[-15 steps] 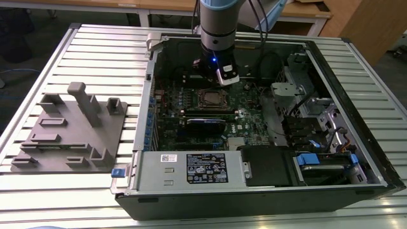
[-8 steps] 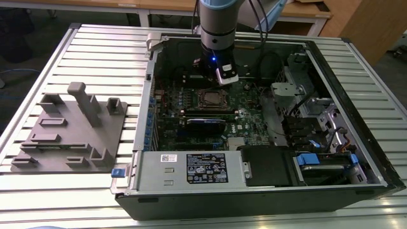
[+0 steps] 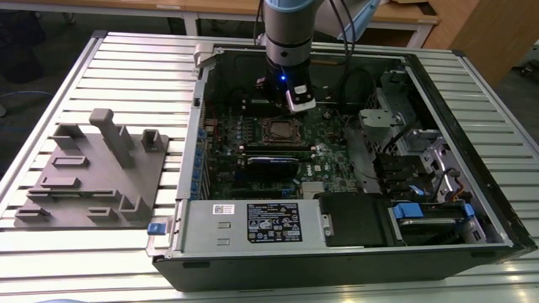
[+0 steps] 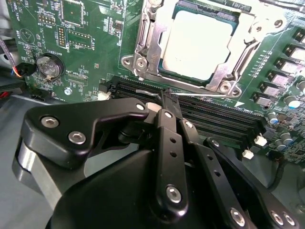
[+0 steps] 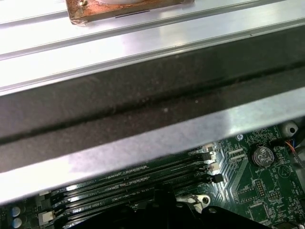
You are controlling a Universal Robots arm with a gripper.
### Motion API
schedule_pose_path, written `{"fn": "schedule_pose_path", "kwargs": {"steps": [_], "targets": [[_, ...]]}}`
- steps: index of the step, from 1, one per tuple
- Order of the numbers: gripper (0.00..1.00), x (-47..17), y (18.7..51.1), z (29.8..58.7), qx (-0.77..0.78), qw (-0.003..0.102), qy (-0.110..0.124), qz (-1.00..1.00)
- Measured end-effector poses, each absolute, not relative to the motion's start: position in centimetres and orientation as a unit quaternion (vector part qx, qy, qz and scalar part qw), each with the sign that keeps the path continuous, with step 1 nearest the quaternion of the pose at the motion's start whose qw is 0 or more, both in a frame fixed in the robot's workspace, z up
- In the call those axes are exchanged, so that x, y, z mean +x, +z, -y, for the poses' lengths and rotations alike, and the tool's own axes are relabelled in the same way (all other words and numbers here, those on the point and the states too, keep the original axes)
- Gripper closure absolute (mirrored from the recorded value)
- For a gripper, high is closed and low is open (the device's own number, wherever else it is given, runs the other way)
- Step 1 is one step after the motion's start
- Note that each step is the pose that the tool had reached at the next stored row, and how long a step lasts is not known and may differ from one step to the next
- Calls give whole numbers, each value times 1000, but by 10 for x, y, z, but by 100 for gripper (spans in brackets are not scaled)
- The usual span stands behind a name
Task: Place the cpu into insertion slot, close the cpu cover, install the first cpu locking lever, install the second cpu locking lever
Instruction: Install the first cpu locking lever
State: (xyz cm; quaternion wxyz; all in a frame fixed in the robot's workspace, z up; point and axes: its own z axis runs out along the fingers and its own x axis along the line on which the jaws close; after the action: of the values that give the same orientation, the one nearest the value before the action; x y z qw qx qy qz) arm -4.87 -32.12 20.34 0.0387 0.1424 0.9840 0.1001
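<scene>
Task stage: we judge the first two steps done and the levers in hand.
Cpu (image 4: 198,45): seated flat in the insertion slot (image 3: 278,129), silver top showing.
Cpu cover (image 4: 143,47): down over the chip, its frame around the silver top.
Locking lever (image 4: 209,94): a thin wire along the socket edge, next to the memory slots (image 4: 214,114). We cannot tell whether it is latched.
End effector (image 4: 167,98): fingers drawn together, tips at the lever wire. We cannot tell whether they pinch it or only press it.
Computer case (image 3: 337,265): open on the worktop (image 3: 135,63). It holds the motherboard, a blue-black card (image 3: 274,165) and a labelled power unit (image 3: 252,221).
Grey holder (image 3: 76,208): on the worktop at the exterior view's left of the case. It has pegs and recesses, and we cannot make out any contents.
</scene>
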Motion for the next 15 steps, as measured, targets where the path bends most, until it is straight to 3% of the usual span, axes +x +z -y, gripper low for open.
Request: {"fn": "schedule_pose_path", "kwargs": {"steps": [15], "targets": [[90, -49, 203, 321, 142, 42, 101, -984]]}}
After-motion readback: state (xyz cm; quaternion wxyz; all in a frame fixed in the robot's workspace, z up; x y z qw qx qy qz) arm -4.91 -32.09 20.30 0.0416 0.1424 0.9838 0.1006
